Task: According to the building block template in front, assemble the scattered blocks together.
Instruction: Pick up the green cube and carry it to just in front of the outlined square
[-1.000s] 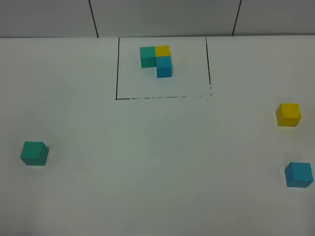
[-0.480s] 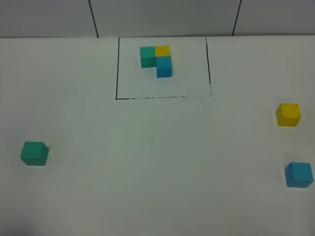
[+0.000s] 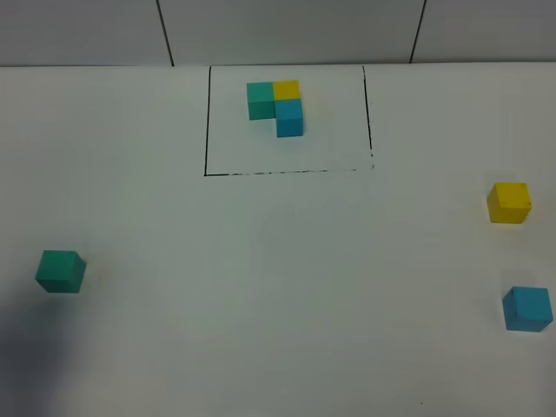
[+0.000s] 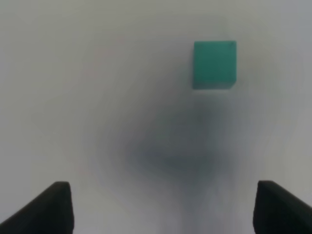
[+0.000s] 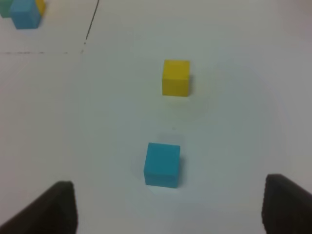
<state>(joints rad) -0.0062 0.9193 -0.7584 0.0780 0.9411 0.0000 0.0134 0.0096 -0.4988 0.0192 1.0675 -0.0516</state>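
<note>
The building block template is a black-lined rectangle [image 3: 206, 122] at the table's back, framing an L of joined teal, yellow and blue cubes [image 3: 276, 106]; its corner also shows in the right wrist view [image 5: 22, 12]. The scattered teal-green cube [image 3: 60, 271] sits at the left and also shows in the left wrist view [image 4: 214, 64]. My left gripper [image 4: 161, 209] is open and empty, hovering short of it. The yellow cube [image 3: 508, 202] [image 5: 176, 77] and the sky-blue cube [image 3: 527, 308] [image 5: 162, 165] sit apart at the right. My right gripper [image 5: 168, 209] is open and empty, held still well short of the sky-blue cube. Neither gripper shows in the high view.
The white table [image 3: 278, 261] ends at a grey panelled wall [image 3: 287, 30] behind the template. A dark shadow [image 3: 35, 347] lies on the table at the front left, below the teal-green cube.
A dark shadow has spread over the front left corner of the table. None of the cubes has moved.
</note>
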